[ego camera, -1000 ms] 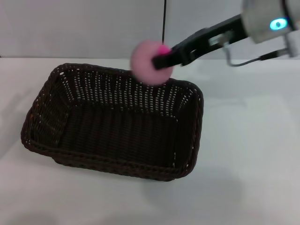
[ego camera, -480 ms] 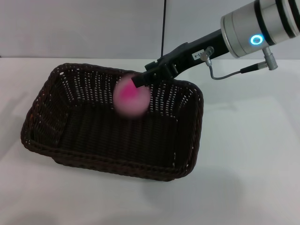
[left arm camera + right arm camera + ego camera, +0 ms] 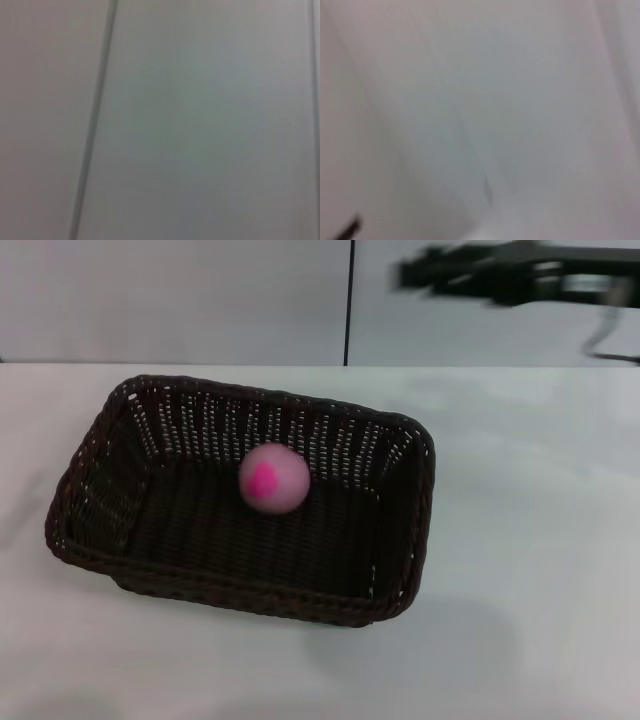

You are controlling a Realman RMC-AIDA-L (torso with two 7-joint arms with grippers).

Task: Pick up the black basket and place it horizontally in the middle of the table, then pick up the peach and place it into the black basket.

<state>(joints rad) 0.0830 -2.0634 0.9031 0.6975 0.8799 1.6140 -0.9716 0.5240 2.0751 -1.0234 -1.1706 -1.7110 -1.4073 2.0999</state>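
The black basket (image 3: 245,495) lies on the white table (image 3: 530,540) in the head view, left of centre, its long side running left to right. The peach (image 3: 273,478) rests inside it on the basket floor near the far wall, its magenta blotch facing me. My right gripper (image 3: 415,270) is high at the top right, above and behind the basket, blurred and holding nothing. My left gripper is out of view. Both wrist views show only a plain pale wall.
A dark vertical seam (image 3: 350,300) runs down the wall behind the table. Bare white tabletop (image 3: 540,620) lies to the right of and in front of the basket.
My right gripper let go of the peach, which dropped into the basket. The right arm then rose up and away to the top right.
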